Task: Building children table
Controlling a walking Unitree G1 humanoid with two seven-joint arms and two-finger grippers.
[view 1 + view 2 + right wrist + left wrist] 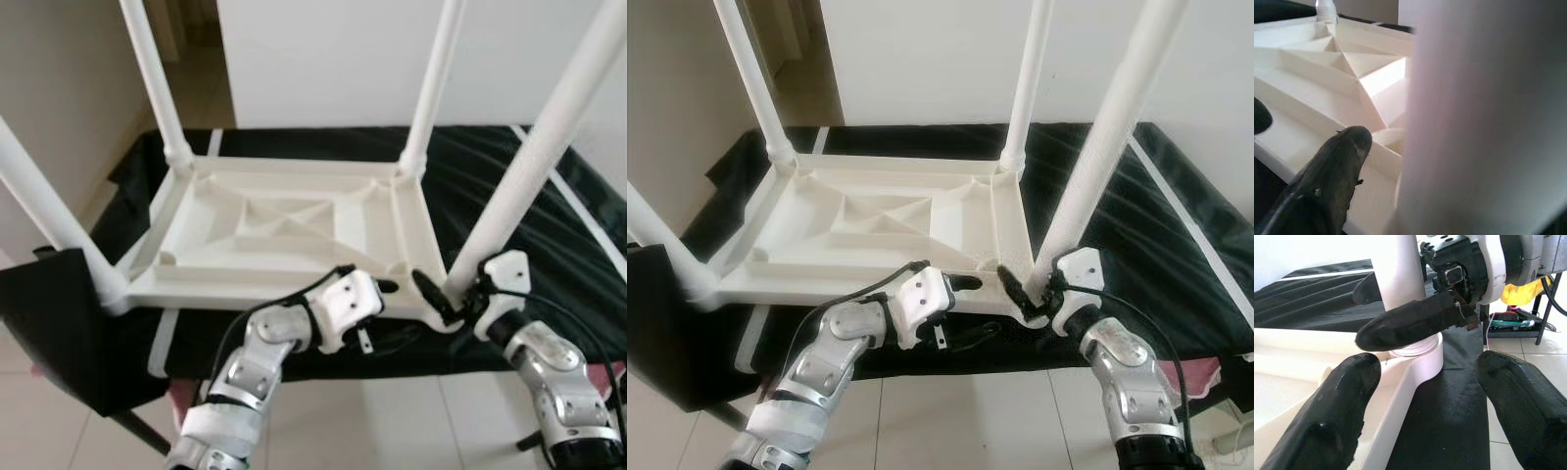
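Left eye view: tabletop [284, 230] upside down on black cloth [470, 176], 4 legs up. Right gripper [441, 294] open around near-right leg [534, 162] at its socket; left gripper [377, 289] spread beside the rim. Risk: off-axis twisting cross-threads the leg or slides the table.

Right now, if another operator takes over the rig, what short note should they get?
Right gripper: open around the base of the near right leg, at its corner socket.
Left gripper: open, at the near edge of the tabletop, beside that same corner.
Tabletop lies upside down on the black-covered surface.
Done: all four legs stand in their corners.
Left: I cannot tell if the near right leg is fully seated; check it, then probably turn the table upright.
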